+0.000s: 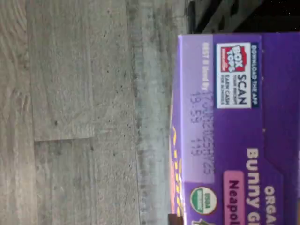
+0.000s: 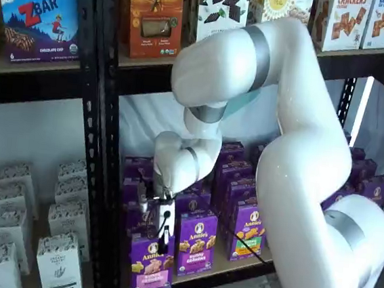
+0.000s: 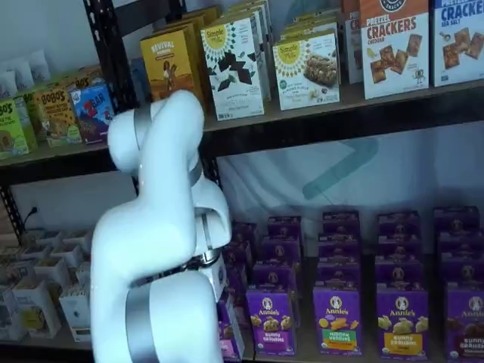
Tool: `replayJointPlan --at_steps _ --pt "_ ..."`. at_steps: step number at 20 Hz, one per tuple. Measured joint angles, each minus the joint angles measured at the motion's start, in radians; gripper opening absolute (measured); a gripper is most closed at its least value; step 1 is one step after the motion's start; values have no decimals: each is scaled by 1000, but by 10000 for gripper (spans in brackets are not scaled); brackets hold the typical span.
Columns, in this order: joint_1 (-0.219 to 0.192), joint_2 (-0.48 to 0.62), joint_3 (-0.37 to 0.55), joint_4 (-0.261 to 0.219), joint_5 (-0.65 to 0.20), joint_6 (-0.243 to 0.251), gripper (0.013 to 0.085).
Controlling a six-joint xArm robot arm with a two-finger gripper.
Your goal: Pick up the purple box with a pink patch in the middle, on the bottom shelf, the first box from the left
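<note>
The purple box [image 2: 151,266] with a pink band stands at the left front of the bottom shelf [image 2: 234,268]. My gripper [image 2: 159,233] hangs right at the box's top edge. Its white body and a black finger [image 2: 167,235] show, but no gap or grip is plain. The wrist view shows the box's top panel [image 1: 234,126] close up, with a Box Tops label and a pink patch. In a shelf view the arm hides all but a sliver of the box [image 3: 229,336] and hides part of the gripper.
A purple carton with a purple band [image 2: 196,243] stands right beside the box, with more purple cartons behind and to the right. A black rack post [image 2: 100,142] rises to its left, with white cartons [image 2: 59,254] beyond it. Grey wood floor [image 1: 70,117] lies below.
</note>
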Motion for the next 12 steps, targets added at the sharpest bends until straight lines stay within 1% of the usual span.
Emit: replayJointPlan --at_steps 7,12 --pt "-18 -128 168 -63 -49 42 330" --pt "-37 -228 280 -113 -53 71 330"
